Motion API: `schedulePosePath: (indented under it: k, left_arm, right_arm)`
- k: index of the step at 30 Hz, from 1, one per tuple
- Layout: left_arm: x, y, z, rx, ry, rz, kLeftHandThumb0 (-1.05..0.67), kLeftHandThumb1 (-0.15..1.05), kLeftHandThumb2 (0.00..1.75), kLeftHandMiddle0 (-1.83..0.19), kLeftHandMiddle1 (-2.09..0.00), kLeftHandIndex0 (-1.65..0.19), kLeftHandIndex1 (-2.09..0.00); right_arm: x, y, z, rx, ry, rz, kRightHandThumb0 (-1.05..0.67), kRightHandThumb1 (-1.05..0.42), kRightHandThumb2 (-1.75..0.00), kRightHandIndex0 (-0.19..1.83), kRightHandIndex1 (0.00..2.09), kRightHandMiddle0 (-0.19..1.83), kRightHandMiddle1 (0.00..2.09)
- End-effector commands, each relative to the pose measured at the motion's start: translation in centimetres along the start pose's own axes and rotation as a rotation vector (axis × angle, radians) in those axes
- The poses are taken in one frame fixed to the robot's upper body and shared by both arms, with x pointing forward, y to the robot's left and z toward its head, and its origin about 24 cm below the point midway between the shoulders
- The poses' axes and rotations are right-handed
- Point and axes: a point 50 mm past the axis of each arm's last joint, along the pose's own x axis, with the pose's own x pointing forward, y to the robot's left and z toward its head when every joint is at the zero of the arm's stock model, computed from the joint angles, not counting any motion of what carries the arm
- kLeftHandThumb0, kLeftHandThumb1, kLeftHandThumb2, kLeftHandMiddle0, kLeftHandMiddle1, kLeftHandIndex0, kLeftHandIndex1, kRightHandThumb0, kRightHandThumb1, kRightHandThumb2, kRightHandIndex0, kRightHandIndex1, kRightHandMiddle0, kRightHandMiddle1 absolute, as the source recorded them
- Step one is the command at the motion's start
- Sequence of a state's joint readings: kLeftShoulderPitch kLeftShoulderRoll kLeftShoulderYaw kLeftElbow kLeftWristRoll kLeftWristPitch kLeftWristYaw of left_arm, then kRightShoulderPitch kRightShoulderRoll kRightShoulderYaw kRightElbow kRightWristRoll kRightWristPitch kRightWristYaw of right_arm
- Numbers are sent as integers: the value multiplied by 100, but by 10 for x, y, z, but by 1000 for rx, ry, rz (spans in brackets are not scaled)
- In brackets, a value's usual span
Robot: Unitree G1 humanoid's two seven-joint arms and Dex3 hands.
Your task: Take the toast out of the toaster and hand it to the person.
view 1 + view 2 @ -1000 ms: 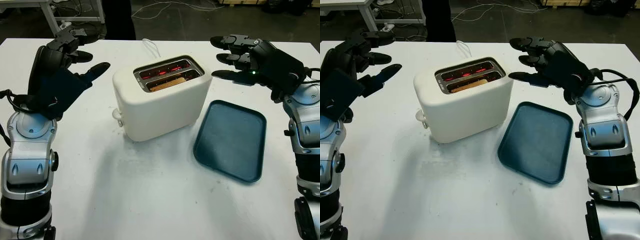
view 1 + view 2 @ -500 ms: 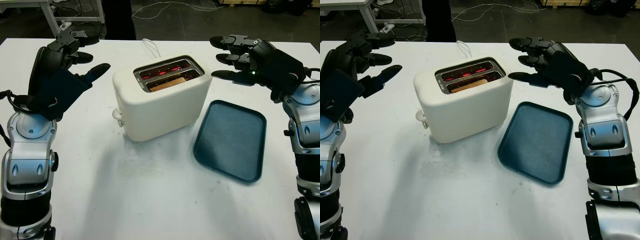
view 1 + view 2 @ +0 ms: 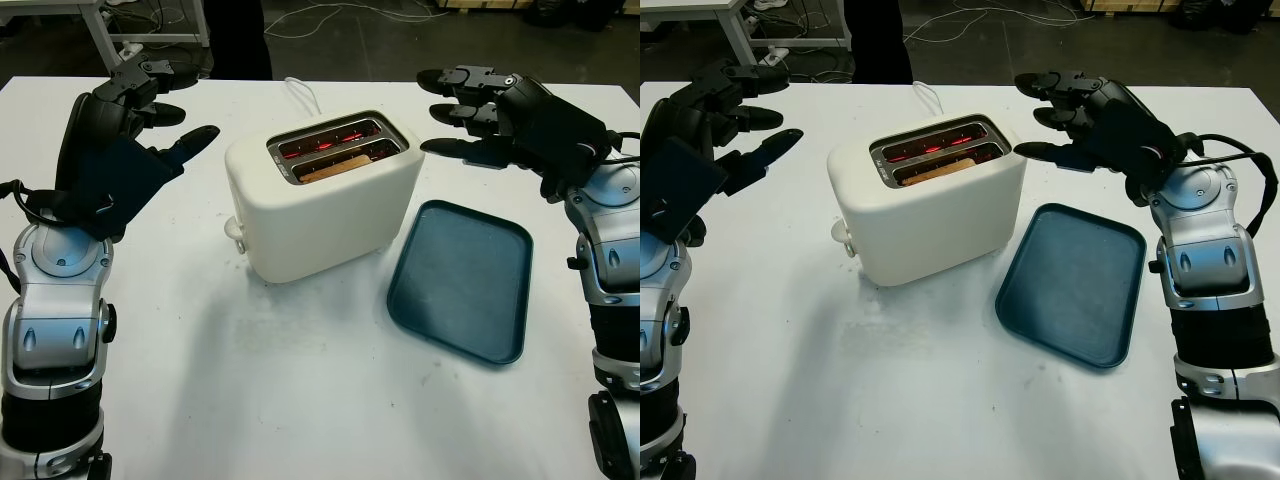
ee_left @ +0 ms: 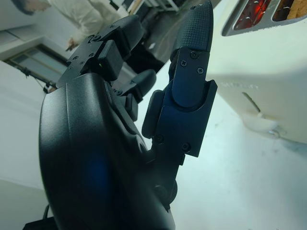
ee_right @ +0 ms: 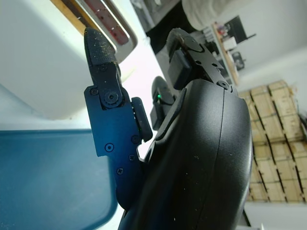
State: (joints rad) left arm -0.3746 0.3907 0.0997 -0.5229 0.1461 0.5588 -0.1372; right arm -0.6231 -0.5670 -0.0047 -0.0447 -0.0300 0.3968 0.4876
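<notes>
A cream two-slot toaster [image 3: 320,196] stands mid-table, its slots glowing red. A slice of toast [image 3: 335,165] sits low in the near slot, with just its top edge showing. My left hand [image 3: 150,105] hovers open to the toaster's left, a short gap away. My right hand [image 3: 462,112] hovers open above and to the right of the toaster, fingers pointing at its top corner. Neither hand touches the toaster. In the right wrist view the toaster's slots [image 5: 103,19] lie past the thumb.
A dark blue tray [image 3: 462,279] lies flat to the right of the toaster, to the left of my right forearm. The toaster's white cord [image 3: 302,96] runs to the far table edge. A person in dark trousers [image 3: 236,38] stands beyond the table.
My right hand has edged slightly up and left toward the toaster's top. The left hand and the toast have not moved.
</notes>
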Motion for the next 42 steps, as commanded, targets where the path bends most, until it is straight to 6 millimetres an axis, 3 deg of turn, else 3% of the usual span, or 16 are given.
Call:
schedulePosePath:
  k: [1, 3, 7, 12, 15, 20, 23, 42]
  left_arm:
    - [0, 2, 1, 7, -6, 23, -74, 92, 16, -29, -91, -47, -61]
    - [0, 1, 1, -17, -11, 24, -72, 92, 15, -27, -96, -46, -71]
    - [0, 0, 1, -38, -9, 27, -71, 92, 16, -23, -102, -35, -114]
    - [0, 1, 0, -38, -10, 19, -71, 92, 18, -23, -97, -19, -140]
    - [0, 1, 0, -27, -10, 19, -71, 92, 18, -24, -95, -19, -131]
    - [0, 2, 0, -8, -6, 20, -73, 92, 17, -27, -91, -29, -88]
    - [0, 2, 0, -7, -5, 13, -72, 92, 15, -24, -92, -29, -74]
    - [-1, 4, -2, 4, -4, 4, -73, 92, 14, -23, -91, -32, -60]
  right_arm:
    - [1, -2, 3, -14, -12, -3, -55, -91, 0, 38, 3, 38, 0]
    - [0, -2, 4, -25, -3, -1, -56, -91, 0, 38, 3, 38, 0]
    - [-1, -2, 3, -33, -9, 0, -55, -91, 0, 39, 4, 39, 1]
    - [-1, -2, 2, -28, -5, -3, -58, -91, 0, 39, 3, 39, 1]
    - [-1, -2, 3, -19, -5, -3, -57, -91, 0, 38, 3, 38, 0]
    - [-1, -2, 2, -21, -4, -3, -57, -91, 0, 38, 3, 38, 0]
    - [-1, -2, 3, -28, -8, -1, -56, -91, 0, 38, 3, 38, 0]
    - [-1, -1, 2, -23, -6, -8, -59, -91, 0, 39, 3, 39, 0]
